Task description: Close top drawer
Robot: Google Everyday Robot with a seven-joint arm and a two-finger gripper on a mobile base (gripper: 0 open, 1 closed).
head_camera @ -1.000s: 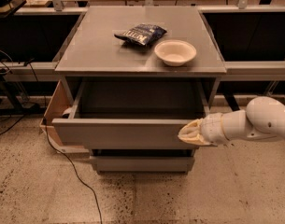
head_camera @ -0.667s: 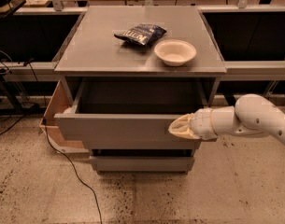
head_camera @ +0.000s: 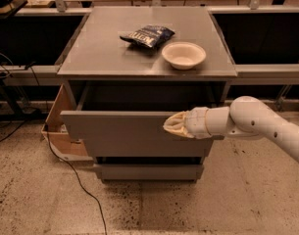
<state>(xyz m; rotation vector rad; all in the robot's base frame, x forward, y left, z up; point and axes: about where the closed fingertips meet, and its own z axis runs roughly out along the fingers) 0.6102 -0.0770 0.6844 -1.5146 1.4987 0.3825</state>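
Observation:
The top drawer (head_camera: pixel 119 131) is a wide matte-grey drawer, pulled out from the cabinet (head_camera: pixel 90 65), with a plain flat front and a dark shallow box behind it. My gripper (head_camera: pixel 172 125) comes in from the right on a white arm. Its cream tip lies against the drawer front, right of the middle, near the upper edge.
A dark snack bag (head_camera: pixel 147 35) and a white bowl (head_camera: pixel 184 55) sit on the cabinet top. A lower drawer front (head_camera: pixel 149 172) shows below. A cardboard box (head_camera: pixel 58 126) and a black cable (head_camera: pixel 75 180) lie at the left on the speckled floor.
My gripper has moved left along the drawer front, from its right end toward the middle. The drawer stands pulled out in all frames.

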